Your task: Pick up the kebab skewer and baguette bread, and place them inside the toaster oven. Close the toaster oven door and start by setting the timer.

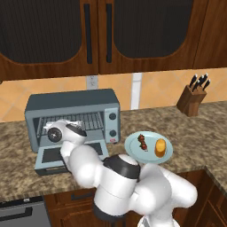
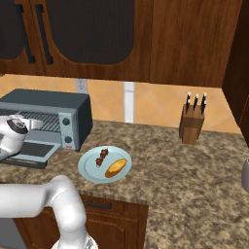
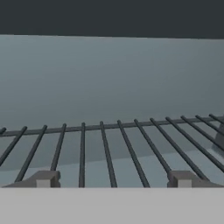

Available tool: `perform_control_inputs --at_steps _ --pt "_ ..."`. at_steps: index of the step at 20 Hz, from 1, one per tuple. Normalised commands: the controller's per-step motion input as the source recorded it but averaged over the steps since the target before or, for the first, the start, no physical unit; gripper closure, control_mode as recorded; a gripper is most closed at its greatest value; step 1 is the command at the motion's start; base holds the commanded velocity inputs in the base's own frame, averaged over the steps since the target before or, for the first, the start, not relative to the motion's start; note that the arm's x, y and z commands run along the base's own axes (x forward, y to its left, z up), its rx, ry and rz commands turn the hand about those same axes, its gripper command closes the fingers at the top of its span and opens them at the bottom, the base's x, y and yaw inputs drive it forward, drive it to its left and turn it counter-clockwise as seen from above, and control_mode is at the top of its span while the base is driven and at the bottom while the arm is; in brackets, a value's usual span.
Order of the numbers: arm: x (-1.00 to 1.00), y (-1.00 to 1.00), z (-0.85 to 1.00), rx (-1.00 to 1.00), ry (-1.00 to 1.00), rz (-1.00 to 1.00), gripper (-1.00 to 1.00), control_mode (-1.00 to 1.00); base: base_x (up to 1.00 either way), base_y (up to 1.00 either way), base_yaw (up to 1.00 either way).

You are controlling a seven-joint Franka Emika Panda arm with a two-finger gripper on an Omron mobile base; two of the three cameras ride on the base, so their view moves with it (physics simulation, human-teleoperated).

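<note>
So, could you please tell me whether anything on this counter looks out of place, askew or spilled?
Nothing stands out. The blue-grey toaster oven has its door folded down flat. The dark red skewer and orange-tan bread piece lie apart on the pale blue plate, and the wooden knife block stands upright.

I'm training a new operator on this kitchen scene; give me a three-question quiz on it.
1. True or false: the toaster oven door is shut.
2. Which holds the kebab skewer and baguette bread? A) wire rack B) plate C) bare counter
3. Fill in: the gripper faces into the toaster oven, jaws ____.

Key: 1 false; 2 B; 3 open.
</note>
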Motion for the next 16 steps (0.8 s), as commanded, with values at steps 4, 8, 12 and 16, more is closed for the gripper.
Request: perform_control_inputs --at_steps 4,8,12,16 --pt "-0.53 0.0 -0.81 -0.05 0.03 0.0 -1.0 -1.0 0.0 0.0 0.0" --pt "-0.79 0.0 -0.79 0.0 0.11 0.0 -1.0 -1.0 0.0 0.0 0.0" --pt "-0.97 0.0 -0.61 0.0 0.22 0.0 -1.0 -1.0 0.0 0.0 0.0" --pt "-1.0 -0.01 -0.49 0.0 0.31 0.0 -1.0 -1.0 0.0 0.0 0.0"
